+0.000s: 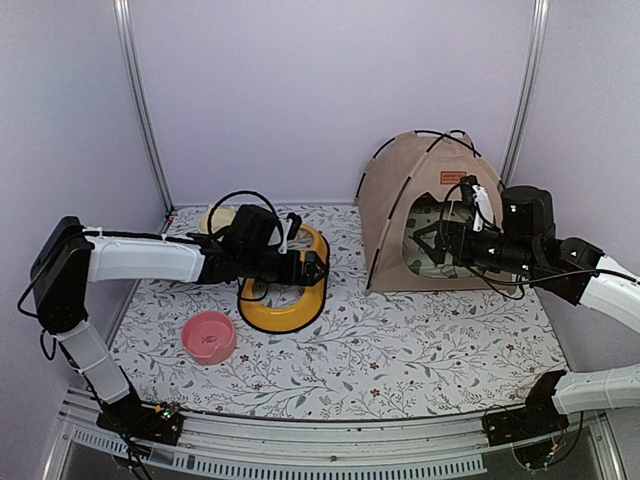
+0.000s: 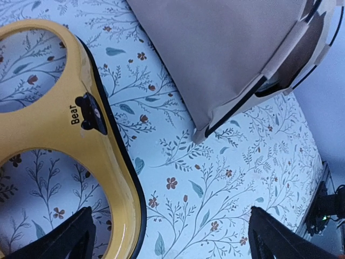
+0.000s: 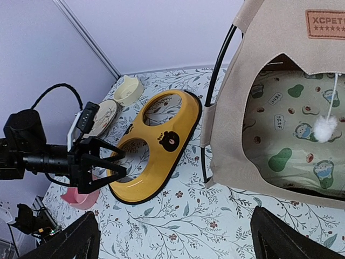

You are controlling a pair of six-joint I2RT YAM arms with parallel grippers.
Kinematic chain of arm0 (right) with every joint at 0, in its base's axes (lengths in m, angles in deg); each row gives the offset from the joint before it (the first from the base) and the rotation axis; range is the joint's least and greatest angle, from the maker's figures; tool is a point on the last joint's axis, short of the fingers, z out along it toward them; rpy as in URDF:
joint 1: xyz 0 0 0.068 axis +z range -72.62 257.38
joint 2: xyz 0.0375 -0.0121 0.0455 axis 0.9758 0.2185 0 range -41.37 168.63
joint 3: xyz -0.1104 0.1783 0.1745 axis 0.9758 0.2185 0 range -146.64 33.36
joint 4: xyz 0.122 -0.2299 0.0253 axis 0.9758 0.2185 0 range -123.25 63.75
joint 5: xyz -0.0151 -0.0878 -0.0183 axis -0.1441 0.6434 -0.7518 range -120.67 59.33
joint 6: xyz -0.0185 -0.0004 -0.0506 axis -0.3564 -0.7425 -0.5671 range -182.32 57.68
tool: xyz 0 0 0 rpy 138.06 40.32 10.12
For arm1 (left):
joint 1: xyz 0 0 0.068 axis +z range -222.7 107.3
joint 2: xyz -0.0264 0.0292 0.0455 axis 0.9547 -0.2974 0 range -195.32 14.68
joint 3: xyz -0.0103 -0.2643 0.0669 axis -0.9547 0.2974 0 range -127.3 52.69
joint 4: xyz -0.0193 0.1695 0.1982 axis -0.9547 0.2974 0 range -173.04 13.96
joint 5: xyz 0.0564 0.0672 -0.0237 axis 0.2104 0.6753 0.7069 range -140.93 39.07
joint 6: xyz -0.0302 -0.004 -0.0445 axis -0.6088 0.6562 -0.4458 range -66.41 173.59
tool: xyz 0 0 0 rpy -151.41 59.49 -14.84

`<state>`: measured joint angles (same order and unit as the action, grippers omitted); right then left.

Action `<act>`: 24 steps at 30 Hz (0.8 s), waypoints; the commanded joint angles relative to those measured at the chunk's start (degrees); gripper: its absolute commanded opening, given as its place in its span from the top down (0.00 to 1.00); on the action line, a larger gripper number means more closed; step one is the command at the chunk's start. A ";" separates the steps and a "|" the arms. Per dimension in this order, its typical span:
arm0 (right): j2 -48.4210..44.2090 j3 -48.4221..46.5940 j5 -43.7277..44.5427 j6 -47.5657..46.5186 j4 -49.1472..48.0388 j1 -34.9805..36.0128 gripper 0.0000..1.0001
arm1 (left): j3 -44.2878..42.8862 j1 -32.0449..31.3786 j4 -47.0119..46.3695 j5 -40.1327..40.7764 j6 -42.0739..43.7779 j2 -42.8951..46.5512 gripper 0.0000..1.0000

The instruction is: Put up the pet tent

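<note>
The pet tent [image 1: 415,195] stands upright at the back right, tan fabric with black crossing poles and a brown label. Its opening faces forward and shows a cream mat with green prints [image 3: 291,145] inside. The tent also shows in the left wrist view [image 2: 215,54] and the right wrist view [image 3: 269,70]. My right gripper [image 1: 427,245] hovers open and empty just in front of the opening; it also shows in its own wrist view [image 3: 178,240]. My left gripper [image 1: 312,268] is open and empty above the yellow feeder, left of the tent, and shows in its own wrist view [image 2: 172,240].
A yellow double-bowl feeder [image 1: 285,305] lies on the floral table cover under the left gripper. A pink bowl [image 1: 208,336] sits front left. Cream bowls [image 1: 215,220] sit at the back left. A white pom-pom [image 3: 325,128] hangs in the tent opening. Walls close the back and sides.
</note>
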<state>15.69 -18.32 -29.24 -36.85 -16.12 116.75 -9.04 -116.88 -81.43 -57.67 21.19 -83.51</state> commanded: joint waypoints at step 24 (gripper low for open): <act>-4.17 -1.48 8.02 1.06 -2.59 0.00 0.01 | 6.31 25.77 1.24 8.51 -0.84 10.65 0.01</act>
<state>12.81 -18.78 -22.24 -36.26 -16.73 116.75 -2.96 -93.76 -79.31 -50.92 21.84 -71.58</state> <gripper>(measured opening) 0.989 0.993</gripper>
